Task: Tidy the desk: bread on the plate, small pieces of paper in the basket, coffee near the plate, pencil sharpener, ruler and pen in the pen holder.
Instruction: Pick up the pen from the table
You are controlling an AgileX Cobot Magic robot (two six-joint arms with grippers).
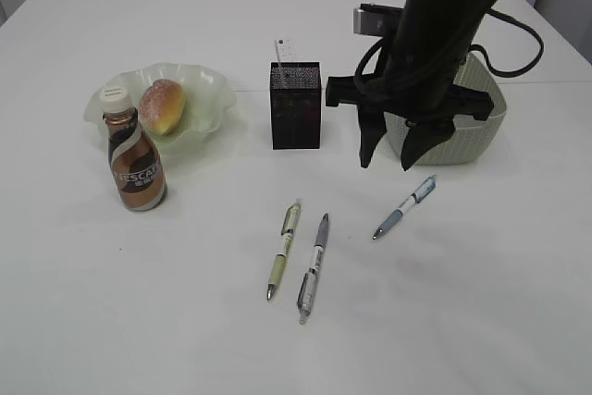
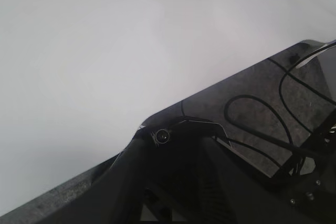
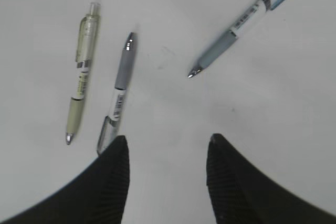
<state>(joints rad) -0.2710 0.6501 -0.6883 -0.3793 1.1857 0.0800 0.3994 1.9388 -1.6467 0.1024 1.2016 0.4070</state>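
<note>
Lying below the spread right pincer (image 3: pixel 167 174): blue pen (image 3: pixel 247 22).

Surface: white table (image 1: pixel 481 321).
Left: pale green plate (image 1: pixel 208 90); coffee bottle (image 1: pixel 135 159) upright just before it.
Centre: black pen holder (image 1: pixel 296 106).
Right: woven basket (image 1: pixel 486 131).
Front: green pen (image 1: pixel 284 249), grey pen (image 1: pixel 314 267), blue pen (image 1: pixel 404 206), lying flat.

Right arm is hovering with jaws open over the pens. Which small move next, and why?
Probably lower the right gripper toward the blue pen, the nearest of the three. The bread already sits on the plate with the coffee bottle beside it, while the green pen and grey pen also lie outside the pen holder.
</note>
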